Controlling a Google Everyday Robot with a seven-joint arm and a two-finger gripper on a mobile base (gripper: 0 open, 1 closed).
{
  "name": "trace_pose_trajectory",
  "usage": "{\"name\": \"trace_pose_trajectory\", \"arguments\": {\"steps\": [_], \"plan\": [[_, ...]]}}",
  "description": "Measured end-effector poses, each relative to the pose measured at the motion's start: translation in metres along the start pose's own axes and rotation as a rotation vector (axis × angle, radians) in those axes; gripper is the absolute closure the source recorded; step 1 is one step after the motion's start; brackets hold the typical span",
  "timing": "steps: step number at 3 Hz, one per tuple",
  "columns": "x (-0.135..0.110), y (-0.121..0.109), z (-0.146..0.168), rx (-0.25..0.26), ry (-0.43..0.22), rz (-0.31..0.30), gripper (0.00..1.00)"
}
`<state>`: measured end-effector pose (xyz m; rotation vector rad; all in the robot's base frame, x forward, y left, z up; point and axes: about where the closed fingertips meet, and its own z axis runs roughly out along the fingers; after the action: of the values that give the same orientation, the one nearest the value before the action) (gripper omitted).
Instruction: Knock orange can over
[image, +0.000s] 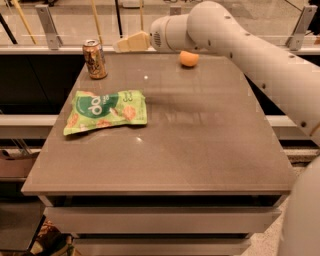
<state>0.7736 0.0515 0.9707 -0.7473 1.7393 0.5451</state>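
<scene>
The orange can (94, 59) stands upright at the far left corner of the brown table (200, 150). It has an orange-brown label and a silver top. My gripper (121, 45) hangs over the far edge of the table, just right of the can's top and a short gap from it. Its cream fingers (132, 42) point left toward the can. The white arm reaches in from the right.
A flat green snack bag (106, 111) lies on the left part of the table, in front of the can. A round orange fruit (189, 59) sits at the far edge, right of the gripper. A rail with posts runs behind the table.
</scene>
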Motion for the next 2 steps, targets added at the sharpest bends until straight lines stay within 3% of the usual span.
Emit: {"name": "trace_pose_trajectory", "arguments": {"steps": [2], "plan": [[0.007,0.023,0.046,-0.109,0.01,0.001,0.0]]}}
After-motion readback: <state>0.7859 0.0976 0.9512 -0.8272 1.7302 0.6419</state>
